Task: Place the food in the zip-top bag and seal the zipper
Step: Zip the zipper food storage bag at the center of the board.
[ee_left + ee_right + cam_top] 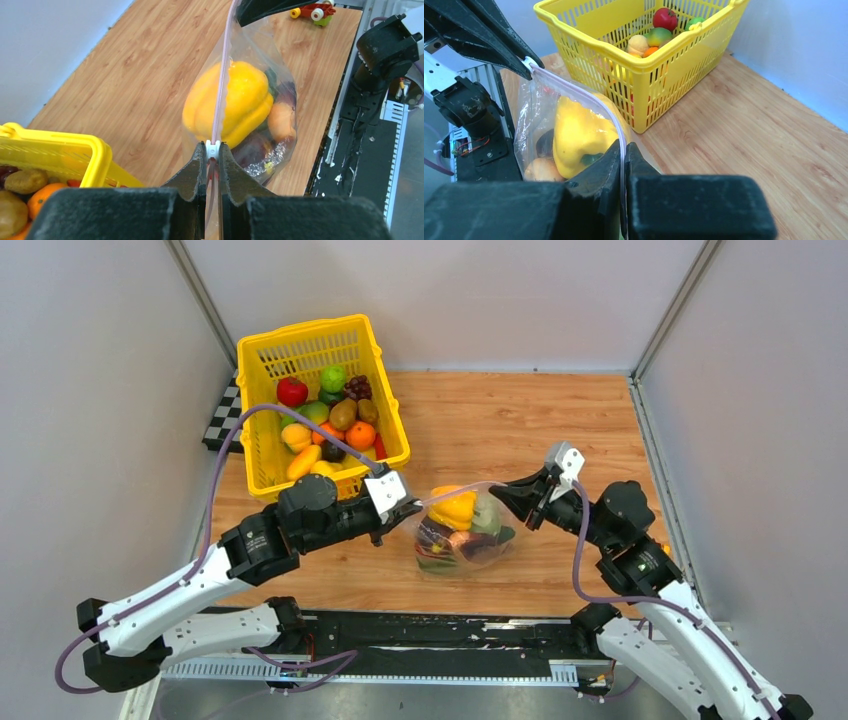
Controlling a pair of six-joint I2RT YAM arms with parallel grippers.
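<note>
1. Zip-top bag [465,543], mid-table between the arms, holds a yellow pepper [453,508] and darker food.
2. Left gripper [412,510] and right gripper [498,494] each pinch one end of the zipper [220,85].
3. Yellow basket [262,352] holds more fruit.

Nothing legible anywhere — no word, brand, label or number. The zip-top bag [478,552] at the table's centre shows no readable print, and the yellow basket [262,350] at eleven o'clock is bare plastic. The checkered board [222,418] at ten o'clock has only black and white squares — no characters.
</note>
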